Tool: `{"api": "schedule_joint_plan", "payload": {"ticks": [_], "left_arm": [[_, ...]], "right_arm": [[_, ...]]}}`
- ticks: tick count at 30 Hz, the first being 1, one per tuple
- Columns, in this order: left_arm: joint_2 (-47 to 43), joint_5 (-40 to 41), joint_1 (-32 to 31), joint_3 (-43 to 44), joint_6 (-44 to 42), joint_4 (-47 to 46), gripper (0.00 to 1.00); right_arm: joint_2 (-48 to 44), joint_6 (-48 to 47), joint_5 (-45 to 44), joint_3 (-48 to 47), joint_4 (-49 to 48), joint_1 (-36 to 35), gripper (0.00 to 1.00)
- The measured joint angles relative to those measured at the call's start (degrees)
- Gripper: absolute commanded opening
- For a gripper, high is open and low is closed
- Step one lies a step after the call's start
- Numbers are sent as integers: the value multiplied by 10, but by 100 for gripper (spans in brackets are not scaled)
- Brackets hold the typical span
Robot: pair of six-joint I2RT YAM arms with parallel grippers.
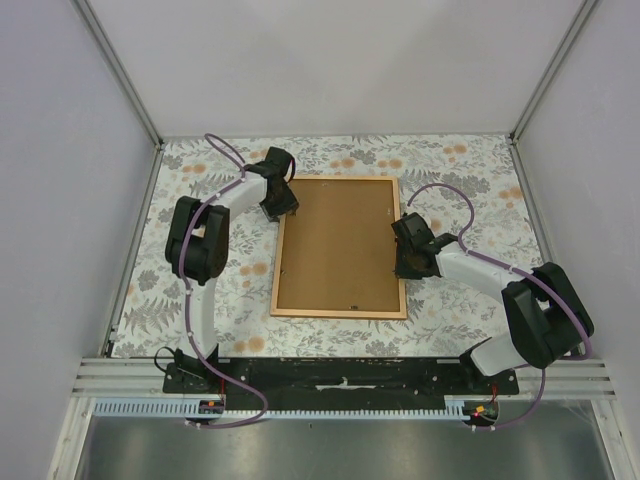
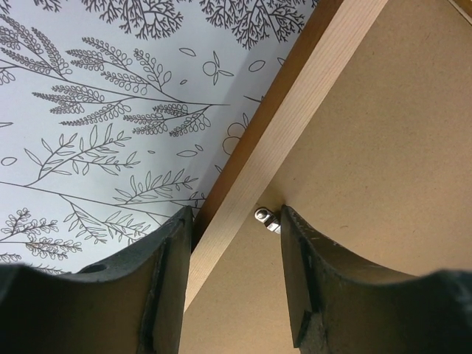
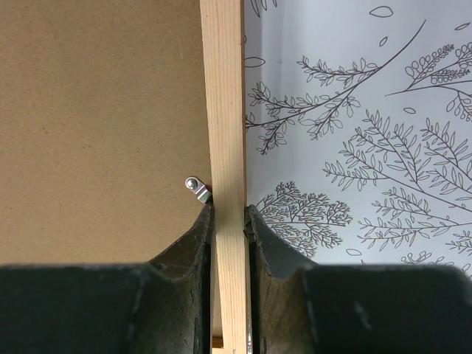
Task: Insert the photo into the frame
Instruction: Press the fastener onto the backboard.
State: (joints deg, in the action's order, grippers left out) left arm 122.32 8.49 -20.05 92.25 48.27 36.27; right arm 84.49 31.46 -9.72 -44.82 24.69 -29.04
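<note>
Thin-railed orange-brown wooden picture frame (image 1: 340,313) lies flat on the floral-print desk (image 1: 450,170), its long axis running away from the arm bases.
Inside the frame's rails sits a plain brown backing board (image 1: 340,245), filling it. The left fingers (image 2: 173,251) stand apart, straddling the frame's left rail near its far corner. The right fingers (image 3: 193,247) are clamped on the frame's right rail, just beside a small silver metal clip (image 3: 195,186).
</note>
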Motion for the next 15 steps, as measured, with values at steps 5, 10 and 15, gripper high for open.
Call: {"api": "schedule_joint_plan", "payload": {"ticks": [5,10,15], "left_arm": [[-9,-1,0,-14,-14,-11,39],[-11,0,0,-19,-24,-17,32],[-13,0,0,-19,-49,-17,57]], "right_arm": [[0,0,0,0,0,0,0],[0,0,0,0,0,0,0],[1,0,0,0,0,0,0]]}}
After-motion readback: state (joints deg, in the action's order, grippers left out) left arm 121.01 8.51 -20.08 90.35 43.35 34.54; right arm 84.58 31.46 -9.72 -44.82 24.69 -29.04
